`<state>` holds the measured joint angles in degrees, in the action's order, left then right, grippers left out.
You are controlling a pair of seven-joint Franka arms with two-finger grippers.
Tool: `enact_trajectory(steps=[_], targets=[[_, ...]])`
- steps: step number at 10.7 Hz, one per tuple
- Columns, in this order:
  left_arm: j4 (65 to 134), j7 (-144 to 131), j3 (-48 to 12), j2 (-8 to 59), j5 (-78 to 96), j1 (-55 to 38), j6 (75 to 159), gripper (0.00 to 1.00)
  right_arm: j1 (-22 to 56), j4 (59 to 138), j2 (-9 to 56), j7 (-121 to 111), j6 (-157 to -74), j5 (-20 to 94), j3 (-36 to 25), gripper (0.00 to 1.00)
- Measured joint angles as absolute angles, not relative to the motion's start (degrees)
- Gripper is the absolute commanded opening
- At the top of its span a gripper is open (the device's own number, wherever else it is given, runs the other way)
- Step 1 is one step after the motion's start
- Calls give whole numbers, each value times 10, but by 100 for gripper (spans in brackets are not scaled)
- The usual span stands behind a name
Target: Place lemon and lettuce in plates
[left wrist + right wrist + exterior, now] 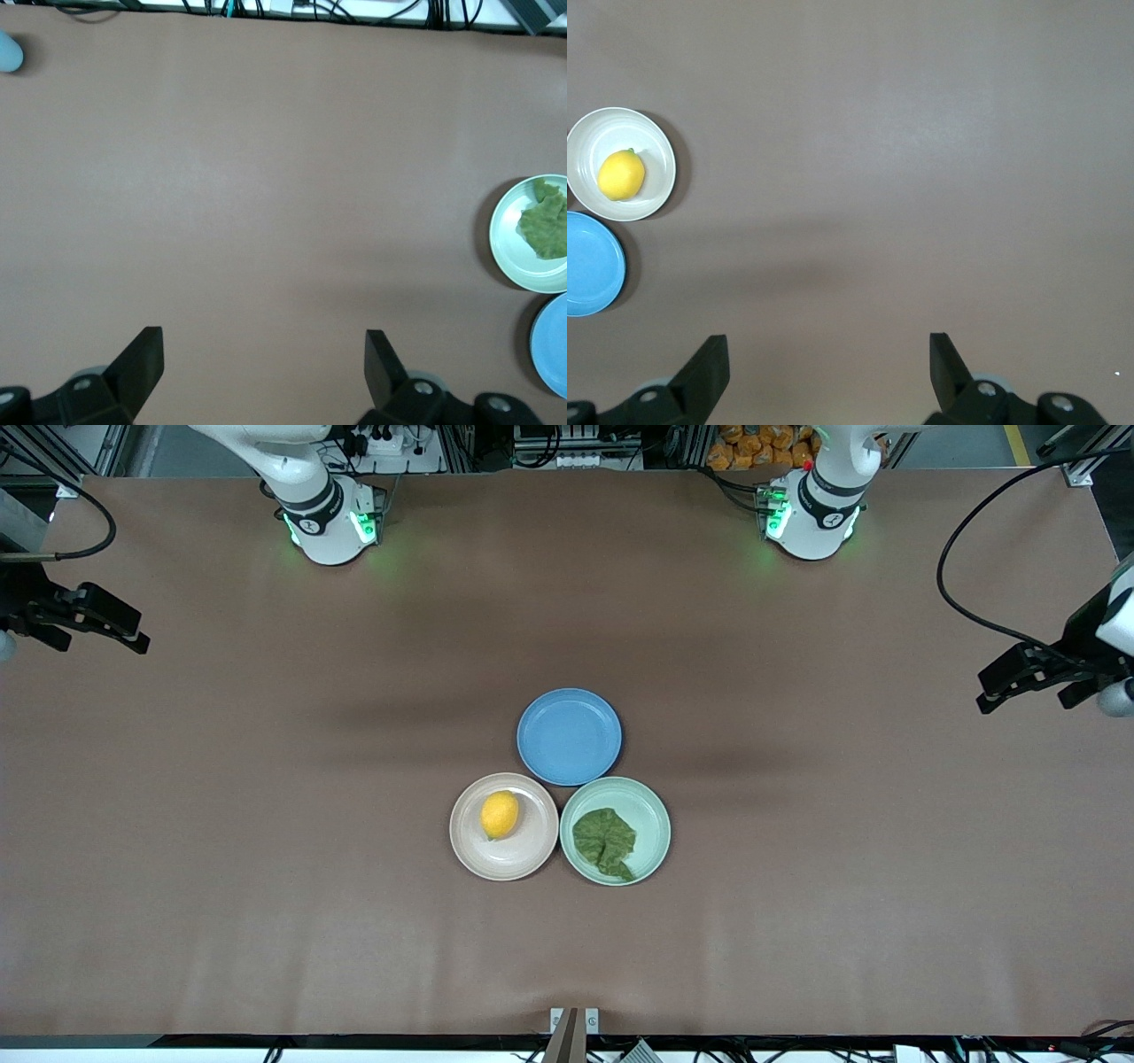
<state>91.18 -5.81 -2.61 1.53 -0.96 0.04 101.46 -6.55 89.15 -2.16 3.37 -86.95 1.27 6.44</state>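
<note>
You saw the lemon (500, 814) in the beige plate (504, 864) and the lettuce (605, 841) in the green plate (654, 819). The left gripper (1010, 685) and right gripper (115, 629) waited over the table's (266, 824) ends, jaws spread, empty.

Both arms are just parked out at the table's ends, waiting: left gripper (1019, 686) and right gripper (106, 624) hang there, fingers spread wide, holding nothing.
</note>
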Motion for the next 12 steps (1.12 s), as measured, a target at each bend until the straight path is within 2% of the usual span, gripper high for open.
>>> enact_trajectory(steps=[7,12], targets=[[907,-58,-25,15,-10,0,1014,100,-65,892,-21,34,-871,13,62,100],[890,-58,-26,15,1,0,952,100,-72,892,-3,34,-884,12,60,100]])
